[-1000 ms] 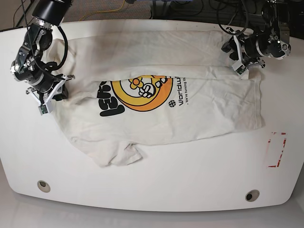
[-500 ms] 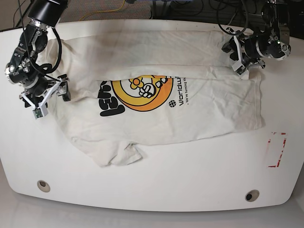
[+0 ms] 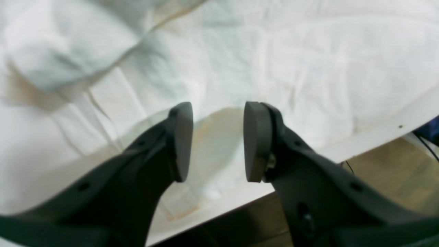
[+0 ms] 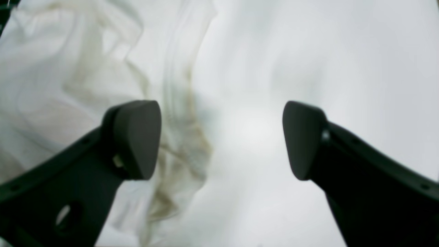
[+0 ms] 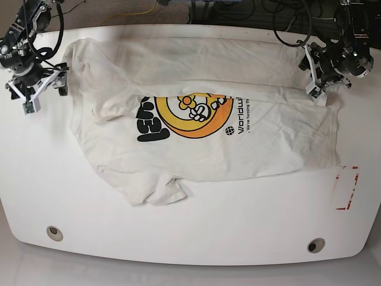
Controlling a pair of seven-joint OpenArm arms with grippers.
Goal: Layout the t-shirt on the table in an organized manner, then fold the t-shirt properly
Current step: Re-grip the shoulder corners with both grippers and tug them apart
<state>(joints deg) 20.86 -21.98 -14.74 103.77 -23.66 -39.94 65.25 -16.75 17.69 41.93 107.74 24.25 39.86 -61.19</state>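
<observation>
Right claw (image 5: 43, 90) wide apart, empty, now off the t-shirt (image 5: 202, 143) over bare bench (image 5: 178, 238). Left claw (image 3: 216, 140) part-open, nothing pinched, over shirt edge; shirt shifted right.

Bright, even overhead light is washing the glossy table (image 5: 196, 226) with soft glare and faint shadows in the base view, while both wrist views are blurring, the t-shirt (image 4: 68, 75) smearing behind dark out-of-focus fingers (image 4: 133, 137).
</observation>
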